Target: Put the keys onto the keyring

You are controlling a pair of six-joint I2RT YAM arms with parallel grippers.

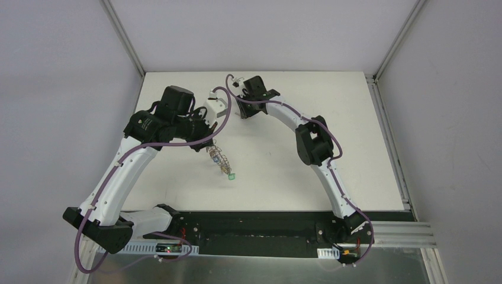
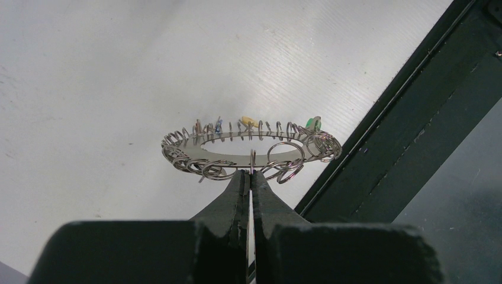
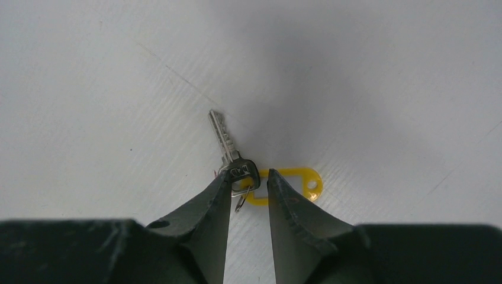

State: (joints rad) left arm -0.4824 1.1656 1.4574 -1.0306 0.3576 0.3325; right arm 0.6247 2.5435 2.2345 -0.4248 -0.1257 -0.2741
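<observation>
Status: partly complete. The keyring (image 2: pixel 237 158) already carries several keys (image 2: pixel 248 122); yellow, green and blue heads show along its far rim. At least one key (image 3: pixel 224 136) is not yet attached, so the pick-up, the transfer and the threading onto a loop are all judged to be left to do. The left jaws are closed tight on the near rim of the keyring and hold it clear in front of the wrist camera. In the top view it hangs from that arm near the middle of the surface (image 3: pixel 385 89), and contact with the surface cannot be confirmed. The right jaws stand at a narrow gap over the loose key, which lies flat toward the far side of the surface. Its black head sits between the tips, with the left tip touching it and the right tip just apart, so no clamp is confirmed. A small split ring joins this key to a yellow tag (image 3: pixel 315 195), which lies just beside the jaws. Appearance of the keyring: a flat grey metal band, fringed all round with thin silver wire loops (image 2: pixel 285 155) that overlap and point at mixed angles. The loops are fine and closely packed, so threading is judged to need close alignment.
</observation>
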